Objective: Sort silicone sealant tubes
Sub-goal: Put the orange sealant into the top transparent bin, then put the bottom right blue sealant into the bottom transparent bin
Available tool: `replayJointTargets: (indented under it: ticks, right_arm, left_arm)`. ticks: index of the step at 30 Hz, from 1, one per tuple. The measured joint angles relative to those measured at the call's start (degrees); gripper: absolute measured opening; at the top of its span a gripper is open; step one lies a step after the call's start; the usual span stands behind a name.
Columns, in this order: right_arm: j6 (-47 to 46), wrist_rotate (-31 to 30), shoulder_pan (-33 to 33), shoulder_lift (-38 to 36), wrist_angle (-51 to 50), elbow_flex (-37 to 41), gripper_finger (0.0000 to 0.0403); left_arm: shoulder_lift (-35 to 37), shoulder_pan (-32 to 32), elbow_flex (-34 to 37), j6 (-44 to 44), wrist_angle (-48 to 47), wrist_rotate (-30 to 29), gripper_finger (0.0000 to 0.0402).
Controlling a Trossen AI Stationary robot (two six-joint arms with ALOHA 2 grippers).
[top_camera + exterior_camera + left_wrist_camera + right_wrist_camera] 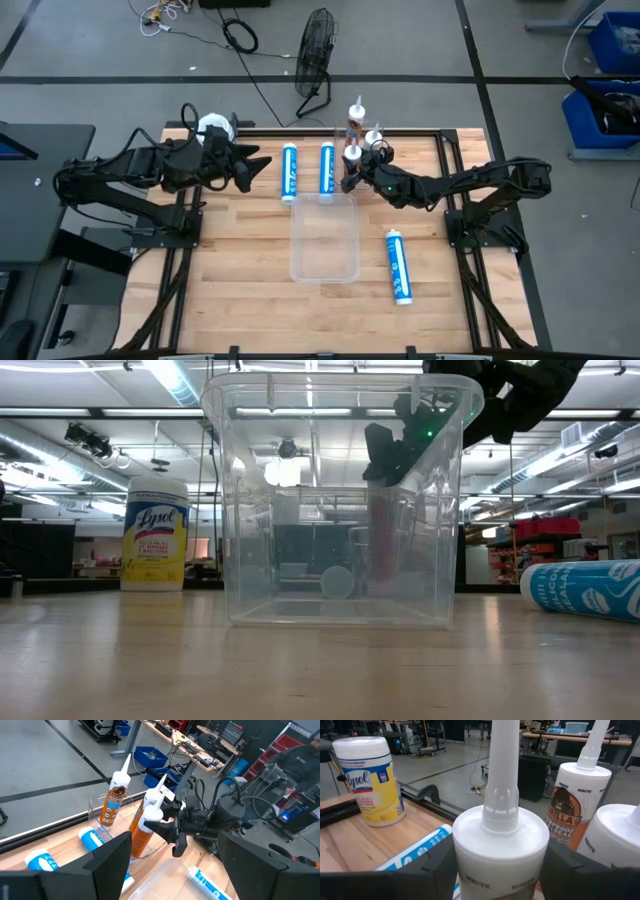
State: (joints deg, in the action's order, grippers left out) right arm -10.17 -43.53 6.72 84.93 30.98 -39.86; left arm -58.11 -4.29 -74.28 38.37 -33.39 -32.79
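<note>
Right gripper [352, 178] clamping an upright orange tube [351, 160] at upper centre beside two more orange tubes [356, 115], left gripper [252, 170] hanging unclenched at upper left, two blue tubes [290, 171] lying above the clear bin [324, 272], third blue tube [398, 264] lower right.

Grey concrete floor [90, 60] surrounds the wooden table [240, 290]; dark seams cross it. A black floor fan [316, 50] stands at upper centre, cables [235, 35] beside it. Blue bins [612, 70] sit at upper right. In the low view, fluorescent ceiling strips [175, 380] run overhead, red shelving [545, 528] at right.
</note>
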Motion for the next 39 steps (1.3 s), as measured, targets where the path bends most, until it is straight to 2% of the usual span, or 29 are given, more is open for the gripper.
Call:
replayJointTargets:
  ticks: [8,17,26,39]
  right_arm:
    - [0.15,-0.28,-0.17,0.0,-0.28,0.0,0.0218]
    - [-1.36,0.94,-0.17,-1.29,-1.62,0.02,0.0253]
    - [-1.06,1.06,-0.18,-3.31,-1.87,0.02,0.0253]
    - [3.63,0.92,-0.94,-12.06,-1.53,0.02,0.0258]
  left_arm:
    - [0.0,0.0,0.0,-0.02,0.02,0.02,0.03]
    - [0.0,0.0,0.0,0.0,0.04,0.21,0.03]
    - [0.0,-0.02,0.0,-0.07,0.04,1.97,0.03]
    - [0.0,-0.02,0.0,-0.58,-1.18,2.03,0.03]
